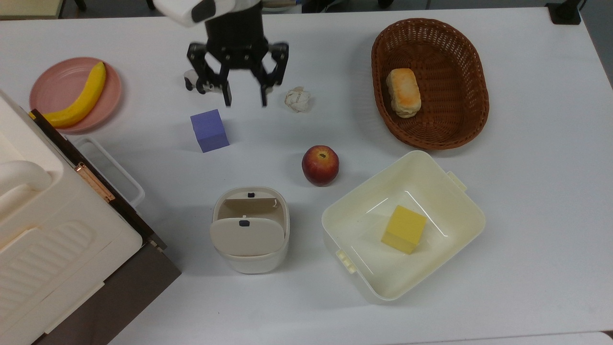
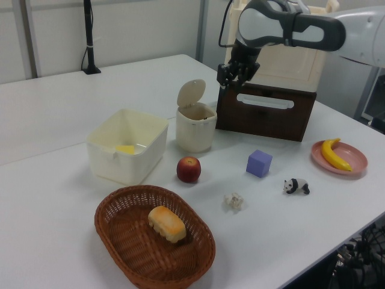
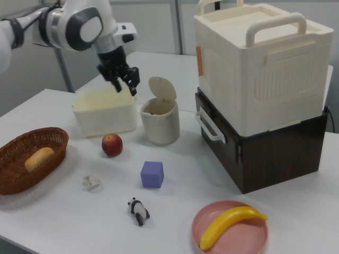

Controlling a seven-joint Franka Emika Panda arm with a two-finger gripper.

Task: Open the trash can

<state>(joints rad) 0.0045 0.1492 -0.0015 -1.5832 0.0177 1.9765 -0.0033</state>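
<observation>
1. The trash can [image 1: 250, 249] is showing smooth, matt off-white plastic.
2. The basket [image 1: 471, 76] is looking like rough woven wicker.
3. The tub [image 1: 459, 211] is gleaming as glossy cream plastic.
4. The cabinet [image 3: 275, 153] is showing dark wood grain.
5. The gripper [image 1: 244, 100] is looking matt black.

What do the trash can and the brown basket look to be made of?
The trash can, lid up: likely smooth off-white moulded plastic, judging by its even rounded walls and faint sheen. The basket: woven brown wicker or a plastic imitation, with an open lattice weave showing.
</observation>
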